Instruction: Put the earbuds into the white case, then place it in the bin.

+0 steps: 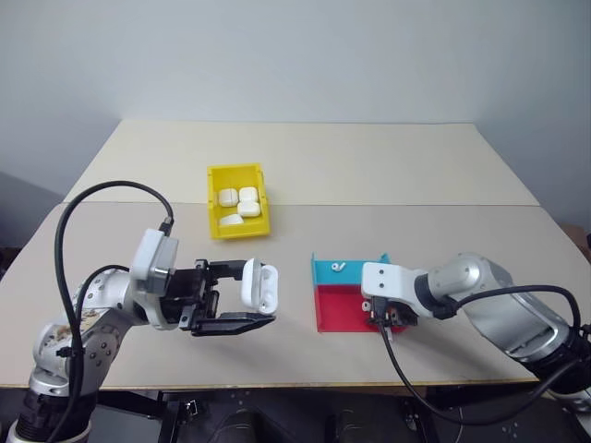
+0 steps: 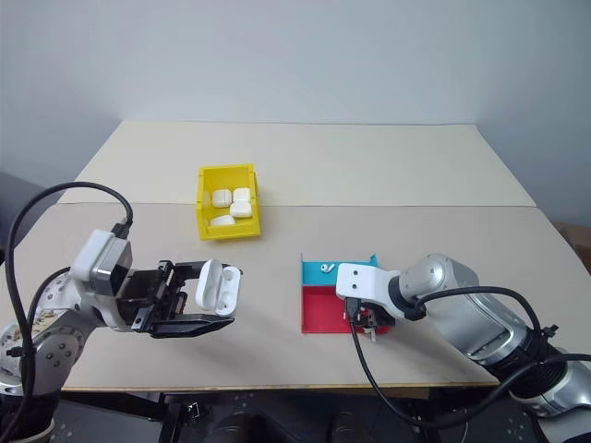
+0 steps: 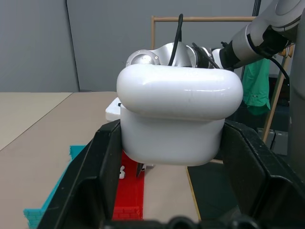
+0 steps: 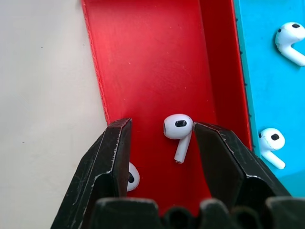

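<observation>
My left hand [image 1: 242, 297] is clamped shut on the white case [image 1: 259, 285], lid flipped open, held level above the counter [image 1: 369, 185] with the cavities facing up. My right hand [image 4: 162, 152] stands with its fingers parted over the red half of the blue-and-red tray [image 1: 337, 309], pointing steeply down. One earbud [image 4: 177, 133] lies on the red floor between the two fingers, untouched by either. A second earbud [image 4: 129, 177] shows partly hidden under one finger. Two more earbuds [image 4: 288, 40] lie on the blue half. The yellow bin [image 1: 214, 221] sits farther back on the counter, well apart from both hands, and already holds several white cases.

Step in hand, by my judgement: closing on the earbud on the red floor. No earbud is visibly seated in the held case from these views.

Risks noted:
- The earbud is small, smooth and lies flat; closing fingers could squeeze it out sideways or pin it against the floor rather than lift it.
- The half-hidden earbud beside the finger could be nudged or dragged along.
- The tray is light; downward pressure could shift it.
- A skewed grip would leave the stalk misaligned for insertion.
- The open lid stands exposed to a knock on approach.
</observation>
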Robot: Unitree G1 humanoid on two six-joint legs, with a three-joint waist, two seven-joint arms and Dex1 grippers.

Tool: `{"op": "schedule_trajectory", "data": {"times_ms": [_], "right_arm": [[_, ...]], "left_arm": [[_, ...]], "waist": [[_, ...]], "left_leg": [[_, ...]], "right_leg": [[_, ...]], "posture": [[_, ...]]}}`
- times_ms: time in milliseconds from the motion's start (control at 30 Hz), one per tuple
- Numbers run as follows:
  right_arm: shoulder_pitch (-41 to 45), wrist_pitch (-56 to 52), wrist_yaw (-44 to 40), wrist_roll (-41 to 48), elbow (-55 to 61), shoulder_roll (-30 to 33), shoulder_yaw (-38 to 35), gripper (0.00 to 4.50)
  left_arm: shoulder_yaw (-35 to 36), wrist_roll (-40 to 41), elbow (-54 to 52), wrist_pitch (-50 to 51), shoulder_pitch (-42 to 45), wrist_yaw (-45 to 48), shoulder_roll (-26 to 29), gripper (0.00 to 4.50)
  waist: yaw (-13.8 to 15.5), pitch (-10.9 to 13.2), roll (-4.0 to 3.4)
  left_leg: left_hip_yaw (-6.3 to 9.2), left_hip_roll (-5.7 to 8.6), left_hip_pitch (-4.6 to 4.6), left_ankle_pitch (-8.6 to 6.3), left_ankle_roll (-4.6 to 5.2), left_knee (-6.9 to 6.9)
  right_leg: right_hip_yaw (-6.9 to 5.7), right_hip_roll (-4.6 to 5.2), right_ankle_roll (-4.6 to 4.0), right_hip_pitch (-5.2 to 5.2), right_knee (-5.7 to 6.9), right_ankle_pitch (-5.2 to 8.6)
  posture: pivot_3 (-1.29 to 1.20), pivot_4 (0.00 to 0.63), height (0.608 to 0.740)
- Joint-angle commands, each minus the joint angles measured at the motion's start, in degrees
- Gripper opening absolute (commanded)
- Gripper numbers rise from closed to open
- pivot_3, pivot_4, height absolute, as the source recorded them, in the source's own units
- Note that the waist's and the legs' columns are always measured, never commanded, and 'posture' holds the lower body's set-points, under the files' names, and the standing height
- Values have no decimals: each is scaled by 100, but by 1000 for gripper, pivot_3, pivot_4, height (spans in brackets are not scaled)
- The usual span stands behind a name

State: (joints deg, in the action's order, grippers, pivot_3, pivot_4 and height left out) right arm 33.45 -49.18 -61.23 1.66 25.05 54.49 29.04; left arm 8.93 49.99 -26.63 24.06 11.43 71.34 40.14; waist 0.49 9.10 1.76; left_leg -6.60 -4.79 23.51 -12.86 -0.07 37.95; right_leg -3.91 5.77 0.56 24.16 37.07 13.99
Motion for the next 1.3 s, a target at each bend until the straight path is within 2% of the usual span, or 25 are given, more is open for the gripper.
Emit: {"op": "schedule_trajectory", "data": {"times_ms": [33, 300, 400, 533, 767, 833, 933, 1000, 1067, 1133, 1300], "right_arm": [[122, 53, -13, -123, -22, -59, 28, 2533], [117, 96, -16, -234, -215, -160, 79, 2533], [110, 135, -77, -244, -221, -134, 91, 1976], [87, 136, -98, -280, -227, -136, 95, 662], [82, -162, 7, -112, -118, -286, -191, 632], [111, -386, -13, 190, 2, -370, -580, 632], [137, -692, 1, 1058, 190, -749, -1782, 632], [123, -775, 149, 1764, 288, -1255, -2825, 632], [103, -852, 376, 2301, 386, -1718, -3568, 632], [83, -886, 799, 3082, 547, -2453, -4415, 632], [344, -1153, 1825, 4857, 601, -3614, -5407, 632]], "left_arm": [[144, 151, -218, -4, -15, -49, 66, 2798], [158, 187, -251, -31, -56, -104, 114, 2798], [158, 191, -255, -40, -61, -110, 125, 2798], [164, 204, -261, -42, -67, -122, 134, 2798], [149, 235, -231, -24, -25, -115, 138, 2798], [126, 270, -193, 3, 37, -117, 120, 2798], [91, 333, -61, 41, 200, -107, 90, 2798], [47, 353, 82, 72, 383, -173, 16, 2798], [14, 390, 216, 127, 552, -214, -55, 2798], [-117, 391, 427, 191, 891, -258, -226, 2798], [-546, 178, 1104, 338, 1714, -339, -730, 2798]], "waist": [[3, 0, 0], [3, 0, 0], [3, 0, 0], [3, 0, -1], [-2, 0, -1], [1, 0, -1], [11, 0, 0], [16, 0, 0], [20, 0, 0], [25, 0, 0], [20, -1, -2]], "left_leg": [[0, 0, 0, 0, 0, 0], [0, 0, -1, 0, 0, 0], [0, 0, -1, 0, 0, 0], [0, 0, -2, 0, 0, 0], [0, -1, -2, 0, 0, 0], [0, -1, -1, 0, 0, 0], [1, -1, 4, 0, 0, 0], [2, 0, 3, 0, 0, 0], [4, -1, 1, 0, 0, 0], [4, 0, 1, 0, 0, -1], [3, 1, 2, 0, 0, 1]], "right_leg": [[0, 0, 0, 0, 0, 0], [-1, 0, 0, -1, 0, 0], [-1, 0, 0, -2, 0, 0], [0, 0, 0, -2, -1, 0], [-1, -1, 0, -2, 0, 0], [0, -1, 0, 0, 0, 0], [-1, -1, -1, 1, -1, 0], [-2, -1, -1, -1, -1, -1], [-4, -3, -1, -5, -1, -1], [-4, -3, -1, -7, -2, -1], [-5, -2, -2, -8, 1, -3]], "posture": [[0, 150, 740], [0, 150, 740], [0, 150, 740], [0, 150, 740], [0, 150, 740], [0, 150, 740], [0, 150, 740], [0, 150, 740], [0, 150, 740], [0, 150, 740], [0, 150, 740]]}}
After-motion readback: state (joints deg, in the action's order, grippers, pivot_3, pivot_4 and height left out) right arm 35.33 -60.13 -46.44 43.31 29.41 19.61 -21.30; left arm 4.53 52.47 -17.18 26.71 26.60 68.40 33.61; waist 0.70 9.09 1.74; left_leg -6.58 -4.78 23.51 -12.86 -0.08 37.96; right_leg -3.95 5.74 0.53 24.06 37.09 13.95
